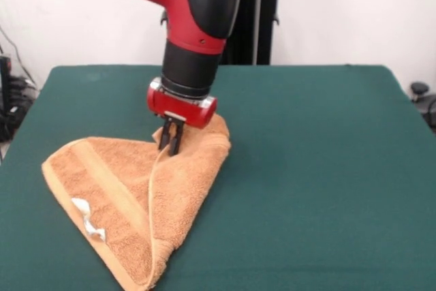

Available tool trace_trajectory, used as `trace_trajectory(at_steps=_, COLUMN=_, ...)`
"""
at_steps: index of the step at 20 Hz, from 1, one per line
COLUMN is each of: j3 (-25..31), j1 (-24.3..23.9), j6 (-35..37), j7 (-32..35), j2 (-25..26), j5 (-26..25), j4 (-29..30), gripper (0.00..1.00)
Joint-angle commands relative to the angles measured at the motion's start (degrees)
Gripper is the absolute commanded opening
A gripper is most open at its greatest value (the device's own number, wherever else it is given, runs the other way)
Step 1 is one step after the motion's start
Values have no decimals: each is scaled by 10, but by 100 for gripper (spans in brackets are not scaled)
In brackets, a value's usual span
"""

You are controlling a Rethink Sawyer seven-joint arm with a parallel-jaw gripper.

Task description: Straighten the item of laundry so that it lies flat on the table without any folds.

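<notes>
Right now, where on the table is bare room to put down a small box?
The table is bare across its whole picture-right half, from the towel to the edge, and along the far strip. Crowded: the picture-left near part, under the towel, with the tool at its raised peak.

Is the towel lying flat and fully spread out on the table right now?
No. The towel is folded over itself into a rough triangle, with the end effector down at its far corner.
</notes>
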Motion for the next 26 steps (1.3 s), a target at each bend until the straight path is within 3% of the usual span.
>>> trace_trajectory(at_steps=1, j3=7, j1=53, j6=158, j7=131, j2=4, j5=53, j4=-35, gripper=0)
trace_trajectory(at_steps=12, j3=16, j1=36, j6=237, j7=113, j2=-54, j5=35, j4=-10, gripper=0)
trace_trajectory(at_steps=21, j3=-40, j1=73, j6=403, j7=124, j2=-77, j5=9, j4=-67, gripper=0)
trace_trajectory(at_steps=26, j3=-43, j1=92, j6=414, j7=164, j2=-60, j5=27, j4=-93, gripper=0)
